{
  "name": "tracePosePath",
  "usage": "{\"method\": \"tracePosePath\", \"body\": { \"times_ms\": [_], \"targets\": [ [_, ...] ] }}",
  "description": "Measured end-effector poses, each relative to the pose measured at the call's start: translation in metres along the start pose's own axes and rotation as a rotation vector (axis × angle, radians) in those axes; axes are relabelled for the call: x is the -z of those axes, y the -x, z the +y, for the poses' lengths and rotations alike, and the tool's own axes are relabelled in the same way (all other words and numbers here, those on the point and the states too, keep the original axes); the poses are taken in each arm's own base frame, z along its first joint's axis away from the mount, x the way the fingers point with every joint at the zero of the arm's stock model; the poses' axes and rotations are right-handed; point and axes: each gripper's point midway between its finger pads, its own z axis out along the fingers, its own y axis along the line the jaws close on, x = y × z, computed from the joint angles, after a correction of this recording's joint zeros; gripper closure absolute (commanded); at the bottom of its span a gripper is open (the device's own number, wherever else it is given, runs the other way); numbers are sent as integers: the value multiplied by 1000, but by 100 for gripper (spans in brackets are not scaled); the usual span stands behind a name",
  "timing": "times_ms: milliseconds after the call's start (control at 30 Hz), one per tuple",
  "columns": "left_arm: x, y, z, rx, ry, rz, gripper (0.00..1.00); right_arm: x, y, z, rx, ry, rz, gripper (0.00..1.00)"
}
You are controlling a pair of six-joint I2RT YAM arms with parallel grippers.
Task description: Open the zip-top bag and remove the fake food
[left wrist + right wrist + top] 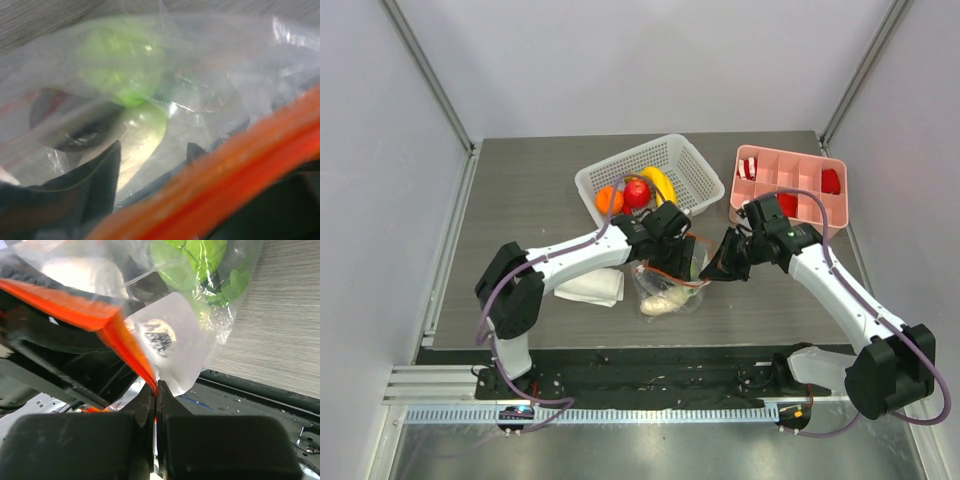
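The zip-top bag [670,285] lies at the table's near middle, its orange-red zip strip [75,307] pulled up. My right gripper [156,387] is shut on the strip's end and shows in the top view [718,268] at the bag's right. My left gripper [672,240] is at the bag's mouth; in the left wrist view [152,160] its fingers stand apart behind the plastic and the strip [240,170]. Inside the bag are green leaves [122,60], a white radish [140,135] and a dark piece [75,127]. An orange [609,199], a red apple [637,192] and bananas [659,183] lie in the basket.
A white mesh basket [690,165] stands behind the bag. A pink divided tray [790,165] with red-and-white striped pieces [748,167] is at the back right. A folded white cloth [592,287] lies left of the bag. The table's near edge [260,390] is well clear of the right gripper.
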Motion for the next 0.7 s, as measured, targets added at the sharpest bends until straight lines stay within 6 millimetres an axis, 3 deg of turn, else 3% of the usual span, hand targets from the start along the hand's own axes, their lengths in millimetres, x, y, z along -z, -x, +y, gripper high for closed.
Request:
{"method": "tracePosePath", "body": {
  "times_ms": [33, 167, 400, 600, 700],
  "targets": [
    [0, -2, 0, -21, -6, 7, 59, 0, 0, 1, 3, 1, -2, 99],
    [-2, -9, 1, -108, -26, 38, 68, 8, 10, 15, 14, 10, -20, 99],
    [-13, -26, 8, -195, -57, 82, 67, 27, 29, 46, 53, 58, -78, 99],
    [-32, -31, 4, -254, -69, 80, 52, 25, 27, 41, 44, 43, -69, 99],
    [-38, -30, -1, -264, -82, 59, 50, 20, 23, 32, 30, 21, -54, 99]
  ]
}}
